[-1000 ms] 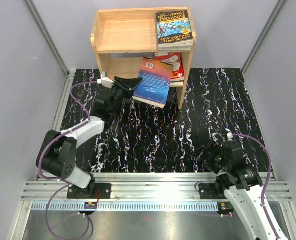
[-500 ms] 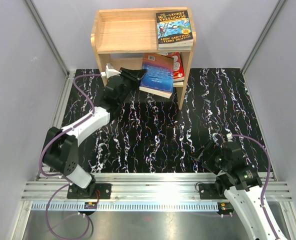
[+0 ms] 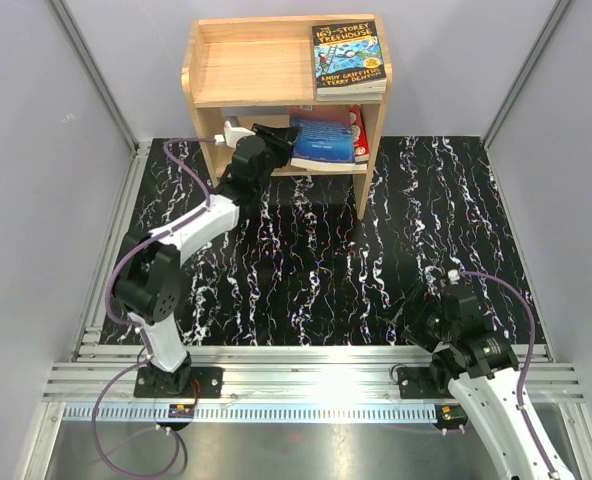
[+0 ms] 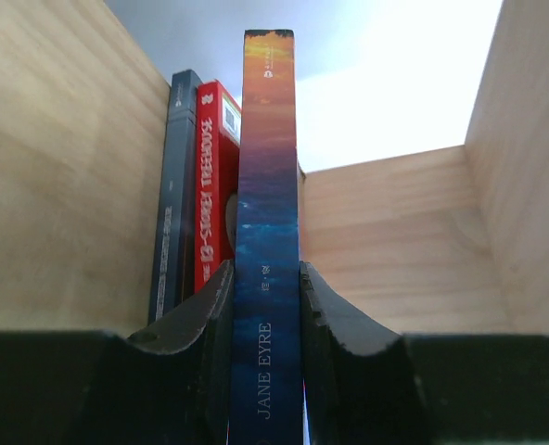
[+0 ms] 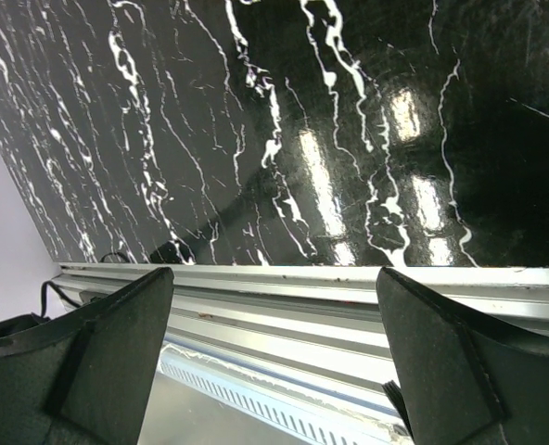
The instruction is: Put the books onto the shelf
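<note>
Pinching the blue-orange book by its spine in the left gripper, partway into the lower tier of the shelf beside the red book, right gripper spread idle: risks dragging that neighbour askew if pushed in crooked.

Seen from above, the light is bright, even and sharp; only the lower tier of the shelf lies in shade. In the left wrist view the far background burns out white at the upper right. There the spine of the blue-orange book is crisp, while the left gripper's fingers are dark and soft-edged. In the right wrist view white glare patches sit on the glossy black tabletop, right of centre.
</note>
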`<move>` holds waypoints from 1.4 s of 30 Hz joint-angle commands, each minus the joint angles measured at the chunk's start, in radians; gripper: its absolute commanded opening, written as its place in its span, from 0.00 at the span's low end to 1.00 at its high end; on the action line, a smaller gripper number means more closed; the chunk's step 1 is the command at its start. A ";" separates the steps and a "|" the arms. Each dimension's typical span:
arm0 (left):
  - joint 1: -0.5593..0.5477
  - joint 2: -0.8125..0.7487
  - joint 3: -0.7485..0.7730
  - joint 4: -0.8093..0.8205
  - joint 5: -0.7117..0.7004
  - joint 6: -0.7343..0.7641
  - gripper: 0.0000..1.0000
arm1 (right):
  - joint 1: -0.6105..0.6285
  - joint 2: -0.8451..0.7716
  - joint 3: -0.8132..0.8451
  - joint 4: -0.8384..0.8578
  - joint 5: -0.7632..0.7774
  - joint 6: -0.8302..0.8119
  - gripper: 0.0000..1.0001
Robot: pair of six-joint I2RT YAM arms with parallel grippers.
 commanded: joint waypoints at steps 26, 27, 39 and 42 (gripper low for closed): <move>-0.049 0.273 0.700 -0.385 0.169 0.380 0.99 | 0.004 0.007 -0.054 0.084 -0.044 -0.012 0.97; -0.049 0.265 0.700 -0.461 0.140 0.416 0.99 | 0.006 0.005 -0.054 0.082 -0.046 -0.010 0.97; -0.058 0.087 0.531 -0.592 0.029 0.589 0.99 | 0.006 0.002 -0.054 0.078 -0.041 -0.009 0.97; -0.063 0.055 0.498 -0.574 -0.002 0.614 0.99 | 0.004 -0.009 -0.054 0.073 -0.035 -0.004 0.97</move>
